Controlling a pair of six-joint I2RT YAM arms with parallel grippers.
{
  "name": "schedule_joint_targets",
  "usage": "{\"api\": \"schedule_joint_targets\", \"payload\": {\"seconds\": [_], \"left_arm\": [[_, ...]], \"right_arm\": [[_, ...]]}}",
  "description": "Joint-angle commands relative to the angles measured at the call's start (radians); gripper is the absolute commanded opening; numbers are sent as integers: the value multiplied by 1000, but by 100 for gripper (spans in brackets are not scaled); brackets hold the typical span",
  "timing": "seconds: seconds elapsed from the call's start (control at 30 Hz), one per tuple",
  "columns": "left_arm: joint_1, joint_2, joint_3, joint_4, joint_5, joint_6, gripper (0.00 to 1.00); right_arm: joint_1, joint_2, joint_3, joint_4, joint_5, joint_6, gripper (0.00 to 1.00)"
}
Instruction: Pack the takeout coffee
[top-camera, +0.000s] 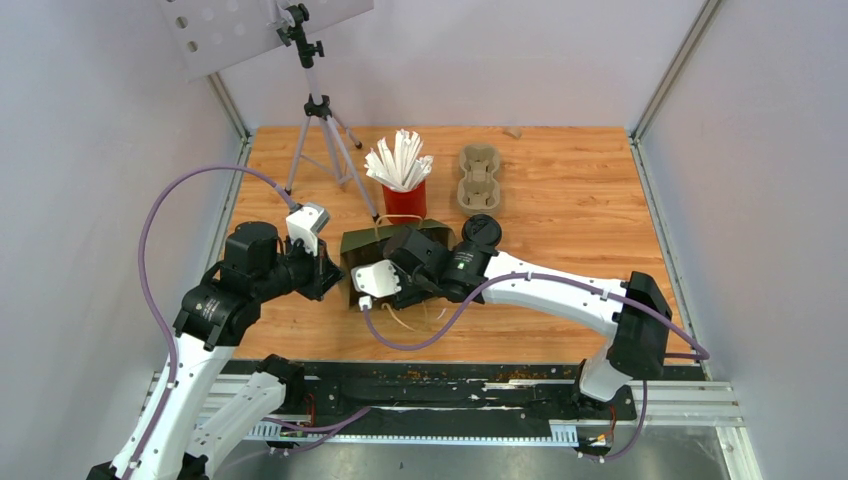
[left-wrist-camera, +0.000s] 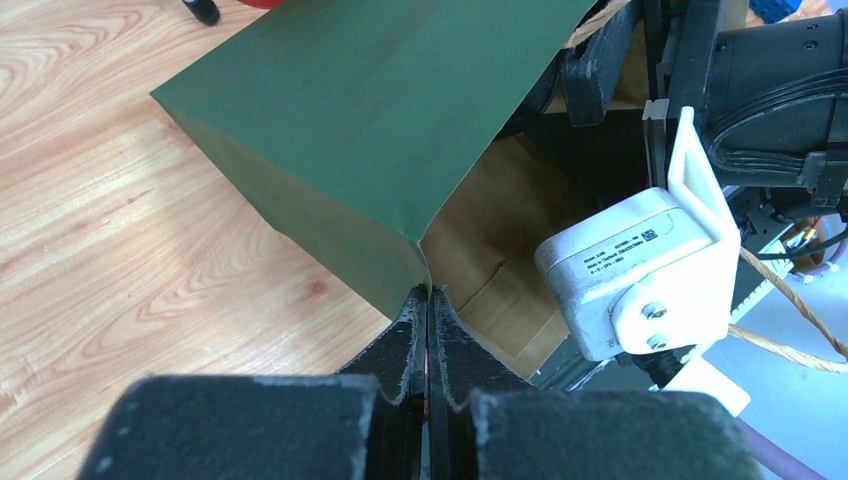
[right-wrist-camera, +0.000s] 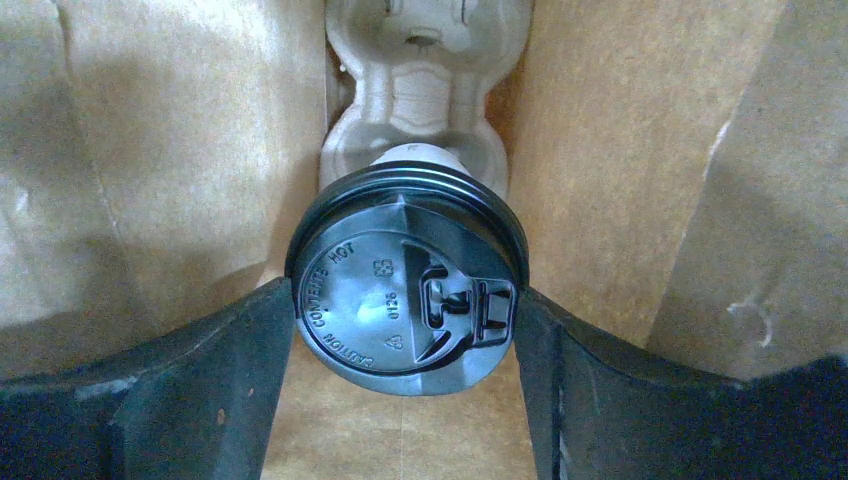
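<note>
A dark green paper bag (top-camera: 358, 248) stands upright on the wooden table, its mouth facing up. My left gripper (left-wrist-camera: 428, 296) is shut on the bag's (left-wrist-camera: 380, 120) near edge, pinching it. My right gripper (right-wrist-camera: 405, 300) reaches inside the bag. Its two fingers press the black lid of a white takeout coffee cup (right-wrist-camera: 380, 290) from either side, over a beige pulp tray (right-wrist-camera: 415, 90) lying in the bag. A second black-lidded cup (top-camera: 481, 230) stands on the table just right of the bag.
A red cup of white straws (top-camera: 404, 195) stands behind the bag, with another pulp tray (top-camera: 479, 178) to its right. A tripod (top-camera: 320, 130) stands at the back left. The right wrist's white camera housing (left-wrist-camera: 630, 260) sits close to my left gripper.
</note>
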Motion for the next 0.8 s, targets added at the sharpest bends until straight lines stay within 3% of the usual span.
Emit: {"api": "schedule_joint_targets", "payload": {"seconds": [0.0,0.77], "left_arm": [[-3,-4,1,29,4,10,0],[-3,-6,10,13,-14,5,0]], "right_arm": [[-7,5,1,73,-30,-10,59],[-21,-75,-120,183,-105,40,58]]}}
